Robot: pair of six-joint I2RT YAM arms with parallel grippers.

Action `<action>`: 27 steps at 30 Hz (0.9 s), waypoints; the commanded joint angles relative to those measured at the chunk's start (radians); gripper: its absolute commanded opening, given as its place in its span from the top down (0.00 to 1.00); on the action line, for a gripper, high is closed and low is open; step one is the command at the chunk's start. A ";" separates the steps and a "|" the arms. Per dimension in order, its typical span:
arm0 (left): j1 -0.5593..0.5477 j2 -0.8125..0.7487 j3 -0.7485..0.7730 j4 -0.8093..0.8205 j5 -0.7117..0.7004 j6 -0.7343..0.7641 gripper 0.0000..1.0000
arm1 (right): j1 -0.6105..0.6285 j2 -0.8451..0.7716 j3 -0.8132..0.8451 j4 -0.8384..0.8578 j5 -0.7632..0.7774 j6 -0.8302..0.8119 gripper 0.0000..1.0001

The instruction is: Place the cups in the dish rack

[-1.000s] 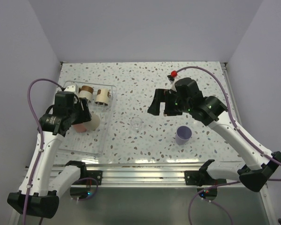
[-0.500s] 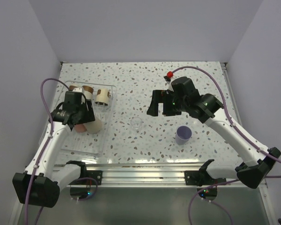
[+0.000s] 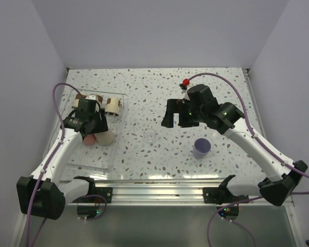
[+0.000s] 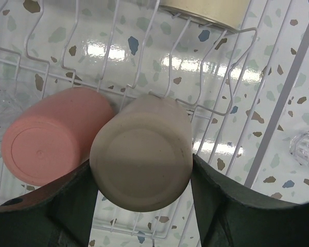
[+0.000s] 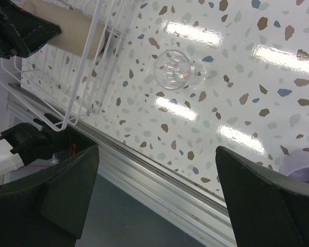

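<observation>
Left tool (image 4: 142, 203) grips the beige cup (image 4: 141, 164) by its sides at the rack (image 3: 98, 154); right tool (image 5: 159, 190) hangs open. Cup judged light, stiff, smooth: hold across mid-wall.

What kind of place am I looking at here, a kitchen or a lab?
Most likely a robot lab bench, not a kitchen. A left arm and a right arm are bolted to a metal rail. Plain walls box in a speckled table, which holds a rack and a lavender cup.
</observation>
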State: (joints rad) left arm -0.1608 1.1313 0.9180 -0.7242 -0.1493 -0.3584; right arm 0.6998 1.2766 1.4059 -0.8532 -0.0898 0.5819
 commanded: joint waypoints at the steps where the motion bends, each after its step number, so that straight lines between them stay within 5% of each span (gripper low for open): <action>1: -0.009 0.016 -0.001 0.068 -0.029 -0.014 0.61 | 0.000 0.013 0.016 0.009 0.015 -0.017 0.02; 6: -0.009 -0.001 0.010 0.075 0.010 -0.005 0.29 | 0.000 0.036 0.021 0.020 0.005 -0.019 0.02; 9: -0.009 -0.013 0.019 0.074 0.022 -0.007 0.21 | 0.000 0.049 0.025 0.026 -0.002 -0.019 0.02; 10: -0.009 -0.018 0.022 0.069 0.031 -0.007 0.05 | 0.000 0.056 0.027 0.031 -0.010 -0.017 0.02; 11: -0.011 -0.021 0.025 0.068 0.039 -0.007 0.00 | 0.000 0.059 0.027 0.037 -0.014 -0.019 0.02; 27: -0.011 -0.102 0.324 -0.096 0.060 -0.071 0.00 | 0.059 0.292 0.106 0.082 -0.126 -0.036 0.08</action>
State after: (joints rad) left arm -0.1661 1.0588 1.1328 -0.7715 -0.0925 -0.3939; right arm 0.7338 1.5120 1.4433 -0.8005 -0.1627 0.5720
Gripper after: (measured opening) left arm 0.997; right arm 0.938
